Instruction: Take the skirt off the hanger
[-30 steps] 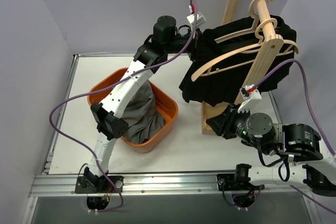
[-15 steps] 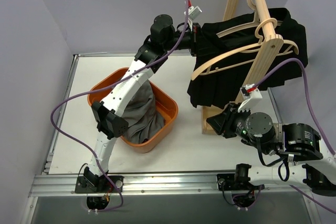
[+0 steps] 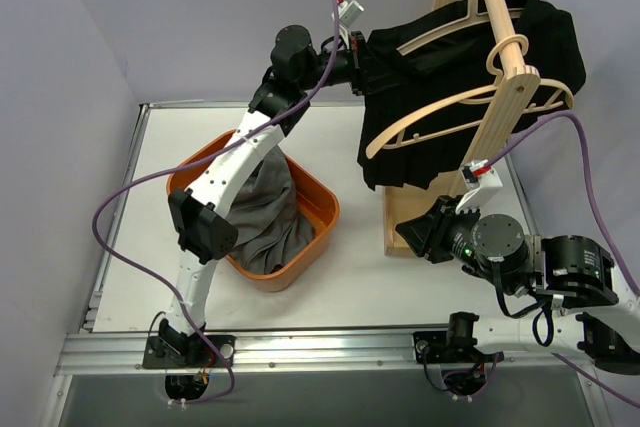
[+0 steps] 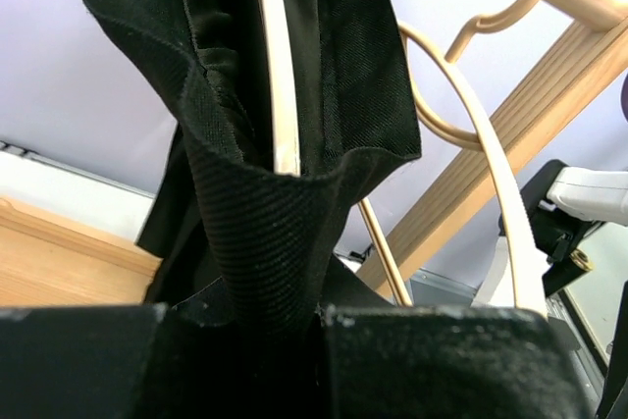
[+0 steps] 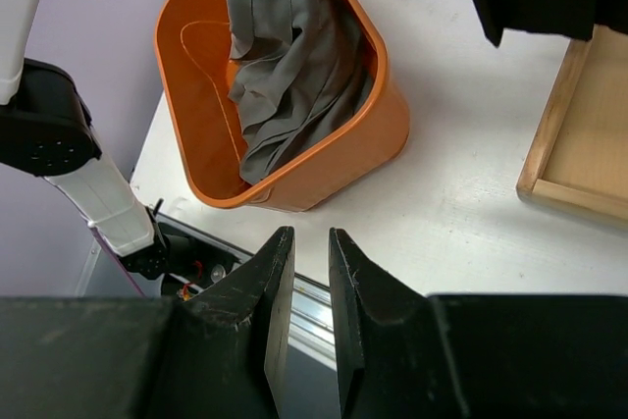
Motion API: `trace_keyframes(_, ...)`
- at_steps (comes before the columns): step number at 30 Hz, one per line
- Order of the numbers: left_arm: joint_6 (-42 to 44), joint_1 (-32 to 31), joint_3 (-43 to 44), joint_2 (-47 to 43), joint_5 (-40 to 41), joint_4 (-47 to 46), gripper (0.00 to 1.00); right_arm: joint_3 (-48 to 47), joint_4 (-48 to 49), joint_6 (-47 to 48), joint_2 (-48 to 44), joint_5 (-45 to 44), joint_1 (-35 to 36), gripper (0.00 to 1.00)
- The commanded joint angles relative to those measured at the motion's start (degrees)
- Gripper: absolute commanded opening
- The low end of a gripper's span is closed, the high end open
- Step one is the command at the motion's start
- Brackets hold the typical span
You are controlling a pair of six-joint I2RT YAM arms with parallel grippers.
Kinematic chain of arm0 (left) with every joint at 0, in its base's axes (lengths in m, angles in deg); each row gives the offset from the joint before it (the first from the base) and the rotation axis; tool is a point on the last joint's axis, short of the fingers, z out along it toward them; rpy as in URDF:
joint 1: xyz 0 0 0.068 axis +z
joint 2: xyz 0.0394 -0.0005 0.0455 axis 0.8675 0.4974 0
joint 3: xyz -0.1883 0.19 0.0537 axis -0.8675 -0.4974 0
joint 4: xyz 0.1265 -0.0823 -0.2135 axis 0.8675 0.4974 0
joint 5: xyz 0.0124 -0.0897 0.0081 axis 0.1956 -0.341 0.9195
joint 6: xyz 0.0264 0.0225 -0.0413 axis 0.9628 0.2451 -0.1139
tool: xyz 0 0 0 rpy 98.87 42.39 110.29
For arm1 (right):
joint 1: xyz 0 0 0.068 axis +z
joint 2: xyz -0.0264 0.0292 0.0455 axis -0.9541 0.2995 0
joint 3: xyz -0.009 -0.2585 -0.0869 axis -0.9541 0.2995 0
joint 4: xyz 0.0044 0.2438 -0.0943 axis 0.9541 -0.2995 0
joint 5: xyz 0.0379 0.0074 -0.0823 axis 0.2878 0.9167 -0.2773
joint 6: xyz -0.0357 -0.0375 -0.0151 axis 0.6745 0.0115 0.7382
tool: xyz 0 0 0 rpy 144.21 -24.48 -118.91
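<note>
The black skirt (image 3: 400, 152) hangs on a pale wooden hanger (image 3: 440, 25) hooked over the slanted wooden rail (image 3: 500, 17) at the back right. My left gripper (image 3: 358, 59) is shut on the skirt's waistband at its left end. In the left wrist view the fabric (image 4: 265, 223) bunches between my jaws (image 4: 319, 316), and the hanger arm (image 4: 277, 76) runs inside the waistband. My right gripper (image 3: 405, 237) hovers high over the table by the rack base. Its jaws (image 5: 309, 242) stand almost together and hold nothing.
A second, bare wooden hanger (image 3: 440, 112) hangs on the same rail in front of the skirt. An orange bin (image 3: 320, 209) holding grey cloth (image 3: 265, 212) stands left of the rack. The rack's wooden base (image 5: 579, 144) lies beside my right gripper.
My left gripper has risen and moved back with the waistband. The skirt and its hanger have slid up along the rail. The right arm has hardly moved.
</note>
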State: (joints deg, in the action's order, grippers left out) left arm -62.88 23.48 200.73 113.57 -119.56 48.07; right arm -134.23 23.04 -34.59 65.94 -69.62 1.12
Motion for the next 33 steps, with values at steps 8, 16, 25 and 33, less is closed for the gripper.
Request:
trace_keyframes(8, 2.7, 3.1, -10.0, -12.8, 2.1, -9.2, 0.02, -1.6, -1.7, -0.3, -0.9, -2.4, 0.0, 0.17)
trace_keyframes(16, 6.0, 7.4, -24.0, -24.1, 2.9, -4.9, 0.02, -3.2, -0.6, 5.3, 4.5, -1.9, 0.0, 0.18)
trace_keyframes(25, 11.8, 14.6, -34.4, -37.9, 6.3, 11.7, 0.02, -6.1, 5.8, 14.5, 13.4, 1.4, 0.0, 0.29)
trace_keyframes(33, 17.6, 15.4, -35.1, -49.5, 8.6, 29.1, 0.02, -16.4, 9.1, 21.4, 23.3, 4.2, -0.2, 0.43)
